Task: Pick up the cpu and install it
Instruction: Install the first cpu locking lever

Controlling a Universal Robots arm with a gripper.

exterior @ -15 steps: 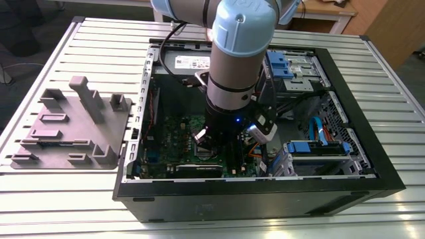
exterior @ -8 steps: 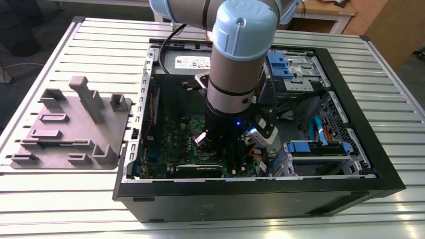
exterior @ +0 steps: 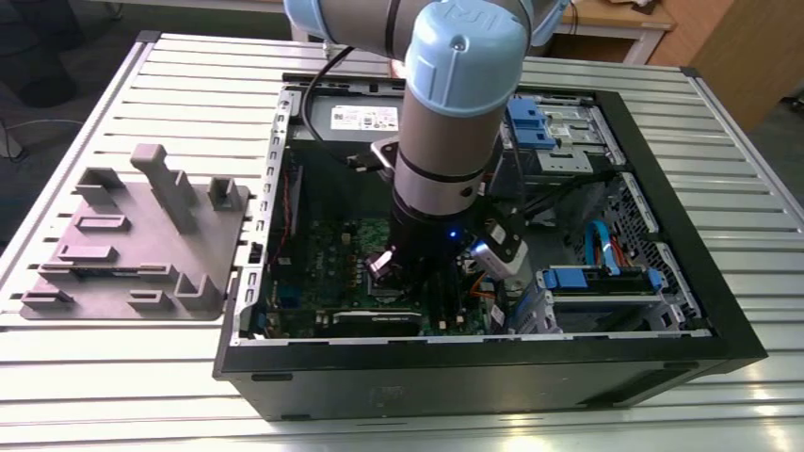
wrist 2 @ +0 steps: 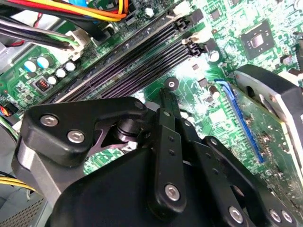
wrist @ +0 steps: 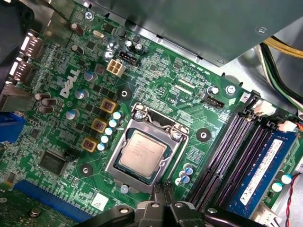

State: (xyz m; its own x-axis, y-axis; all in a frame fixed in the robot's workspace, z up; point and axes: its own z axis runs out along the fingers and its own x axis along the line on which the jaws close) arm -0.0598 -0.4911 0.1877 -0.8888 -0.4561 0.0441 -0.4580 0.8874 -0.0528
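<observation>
The cpu [wrist: 142,156], a small square chip with a silver-grey top, lies flat inside the metal-framed socket [wrist: 158,124] of the green motherboard [wrist: 156,71]. In the first wrist view my gripper [wrist: 161,189] hovers just past one edge of the socket, its two thin fingertips close together with nothing between them. In the second wrist view the gripper [wrist 2: 166,92] points down at the board beside the long black memory slots [wrist 2: 137,52]. The exterior view shows the arm [exterior: 440,141] reaching down into the open computer case [exterior: 653,188] over the motherboard [exterior: 329,247].
A blue memory module [wrist: 265,165] stands in one slot beside the socket. A graphics card [wrist 2: 265,118] sits near the gripper. Cable bundles [wrist 2: 71,12], the power-supply box [exterior: 352,118] and blue drive bays [exterior: 528,122] crowd the case. A grey fixture tray [exterior: 138,235] lies on the exterior view's left.
</observation>
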